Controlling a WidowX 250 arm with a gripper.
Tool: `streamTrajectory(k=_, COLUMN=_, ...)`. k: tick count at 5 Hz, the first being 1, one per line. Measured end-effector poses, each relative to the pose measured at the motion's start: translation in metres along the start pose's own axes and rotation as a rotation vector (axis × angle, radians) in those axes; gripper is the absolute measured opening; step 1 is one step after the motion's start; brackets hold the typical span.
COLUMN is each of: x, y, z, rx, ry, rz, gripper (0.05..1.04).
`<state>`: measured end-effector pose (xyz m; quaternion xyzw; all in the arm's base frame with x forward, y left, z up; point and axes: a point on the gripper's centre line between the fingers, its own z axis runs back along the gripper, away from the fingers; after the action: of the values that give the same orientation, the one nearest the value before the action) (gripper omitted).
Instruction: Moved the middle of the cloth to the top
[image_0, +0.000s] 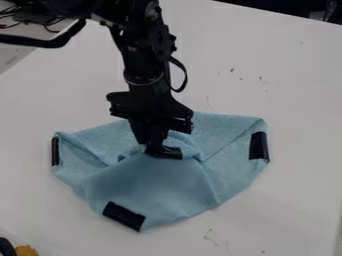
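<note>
Gripper (155, 150) at middle of rumpled blue cloth (160, 185)

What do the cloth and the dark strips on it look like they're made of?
The cloth looks like soft, matte woven fabric, perhaps microfibre: it bends into loose folds and shows a fine nap near its top edge. The black strips look like smooth tape, slightly shiny, with straight cut edges, though they could be another thin sheet material.

Light-blue fabric cloth (160, 185) partly hidden behind black robot gripper (155, 149); small yellow-orange lump (27, 251), near left, cut off by bottom edge, unidentifiable.
</note>
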<state>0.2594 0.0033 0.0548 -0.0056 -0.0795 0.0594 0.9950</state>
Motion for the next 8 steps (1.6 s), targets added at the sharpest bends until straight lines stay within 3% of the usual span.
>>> streamTrajectory(k=1, x=-0.003, y=-0.001, z=-0.003, rx=-0.003, ry=0.000, rz=0.012, gripper=0.427)
streamTrajectory(k=2, x=-0.004, y=-0.002, z=-0.004, rx=-0.010, ry=-0.002, rz=0.017, gripper=0.201)
streamTrajectory(k=3, x=-0.005, y=-0.003, z=-0.004, rx=-0.013, ry=0.000, rz=0.009, gripper=0.070)
streamTrajectory(k=5, x=0.003, y=-0.002, z=0.004, rx=-0.002, ry=0.002, rz=-0.022, gripper=0.052)
streamTrajectory(k=7, x=0.063, y=-0.006, z=0.030, rx=0.048, ry=-0.024, rz=-0.107, gripper=0.052)
streamTrajectory(k=8, x=0.085, y=0.002, z=0.019, rx=0.021, ry=-0.030, rz=-0.113, gripper=0.052)
